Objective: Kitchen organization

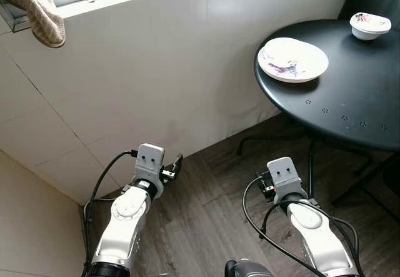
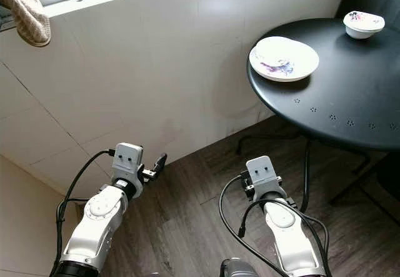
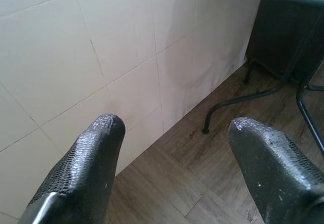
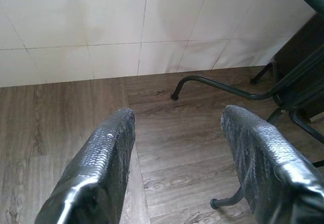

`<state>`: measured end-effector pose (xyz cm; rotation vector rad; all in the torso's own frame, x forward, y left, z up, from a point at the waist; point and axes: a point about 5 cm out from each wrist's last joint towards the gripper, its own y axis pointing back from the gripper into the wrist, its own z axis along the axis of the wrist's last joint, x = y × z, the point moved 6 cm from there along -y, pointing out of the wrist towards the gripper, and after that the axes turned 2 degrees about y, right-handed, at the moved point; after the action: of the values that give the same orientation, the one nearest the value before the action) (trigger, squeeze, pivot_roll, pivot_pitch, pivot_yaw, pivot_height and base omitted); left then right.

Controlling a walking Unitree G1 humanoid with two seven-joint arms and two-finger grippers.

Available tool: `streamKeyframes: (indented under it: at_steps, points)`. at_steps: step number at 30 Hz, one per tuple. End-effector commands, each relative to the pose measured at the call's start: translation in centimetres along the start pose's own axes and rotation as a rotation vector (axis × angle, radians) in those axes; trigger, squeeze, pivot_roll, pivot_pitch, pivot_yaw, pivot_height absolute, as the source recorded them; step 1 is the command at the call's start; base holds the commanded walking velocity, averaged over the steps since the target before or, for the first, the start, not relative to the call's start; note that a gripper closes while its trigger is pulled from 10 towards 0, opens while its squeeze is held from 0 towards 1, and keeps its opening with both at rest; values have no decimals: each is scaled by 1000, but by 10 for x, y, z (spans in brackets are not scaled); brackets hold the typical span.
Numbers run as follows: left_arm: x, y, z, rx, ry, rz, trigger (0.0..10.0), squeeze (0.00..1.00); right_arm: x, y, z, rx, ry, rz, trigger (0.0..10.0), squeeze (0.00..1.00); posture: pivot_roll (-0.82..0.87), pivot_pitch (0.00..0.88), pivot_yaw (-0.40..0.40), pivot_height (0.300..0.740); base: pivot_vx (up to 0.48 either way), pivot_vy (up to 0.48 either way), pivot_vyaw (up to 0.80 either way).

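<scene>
A white plate (image 1: 292, 59) with a floral pattern lies near the left edge of a round black table (image 1: 350, 102) at the upper right. A small white bowl (image 1: 369, 25) stands farther back on the same table. My left gripper (image 3: 172, 148) is held low above the wood floor, facing the tiled wall, open with nothing between its fingers. My right gripper (image 4: 177, 148) hovers low in front of the table's legs, also open and holding nothing. Both arms (image 1: 128, 221) are well below the tabletop.
A white tiled wall (image 1: 156, 83) runs across the front, with a window ledge on top and a beige towel (image 1: 40, 11) hanging at the upper left. Thin black table legs (image 4: 223, 90) spread over the dark wood floor (image 1: 200, 227).
</scene>
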<state>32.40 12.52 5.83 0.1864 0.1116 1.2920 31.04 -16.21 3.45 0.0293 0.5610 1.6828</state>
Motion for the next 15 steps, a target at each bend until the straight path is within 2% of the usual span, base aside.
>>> streamKeyframes:
  at_steps: [1,12,15]
  points:
    - [3,1,-2,3,11,13,10000,0,2,0,-1,1,-6,6,10000,0,-123,83,49,740,0,0,0]
    - [1,1,-3,2,11,12,10000,0,1,0,-3,5,-1,7,10000,0,-125,76,45,740,0,0,0]
    - [1,1,-3,1,3,10,10000,0,1,0,-4,6,0,7,10000,0,-126,73,46,740,0,-334,0]
